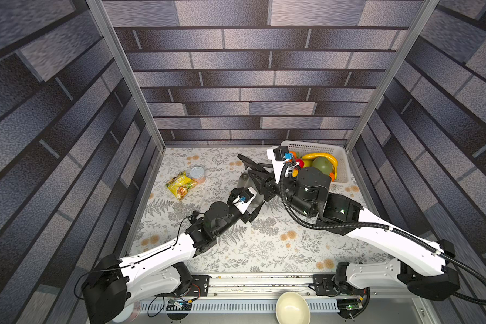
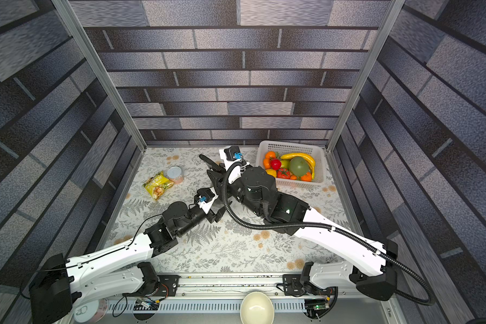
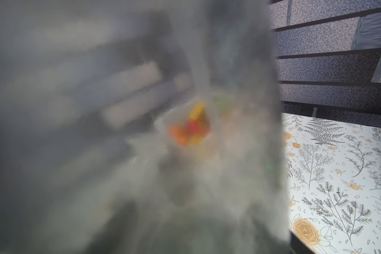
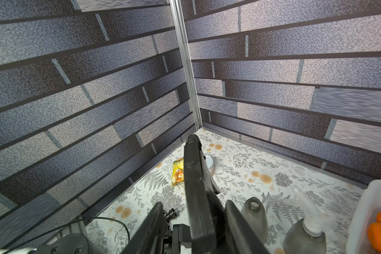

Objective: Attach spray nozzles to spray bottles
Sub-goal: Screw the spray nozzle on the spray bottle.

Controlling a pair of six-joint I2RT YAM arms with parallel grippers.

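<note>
The right tool [image 4: 194, 203] is standing with its fingers [image 4: 155, 220] apart, and a black spray nozzle [image 4: 193, 169] is rising between them. One finger is showing a clear gap to the nozzle and the other is sitting just beside it, so nothing is being squeezed. The left tool [image 1: 255, 211] is raised well above the bench [image 4: 240, 158], and a grey bottle [image 3: 141, 132] is filling its wrist view as a blur. In both top views this tool appears to be clamped on that bottle, though its fingers are mostly hidden. Near the white basket [image 4: 361, 209], an open-necked bottle [image 4: 254, 216] is standing upright, and just beside it a third bottle [image 4: 306, 240] is carrying a clear nozzle [image 4: 310, 222]
</note>
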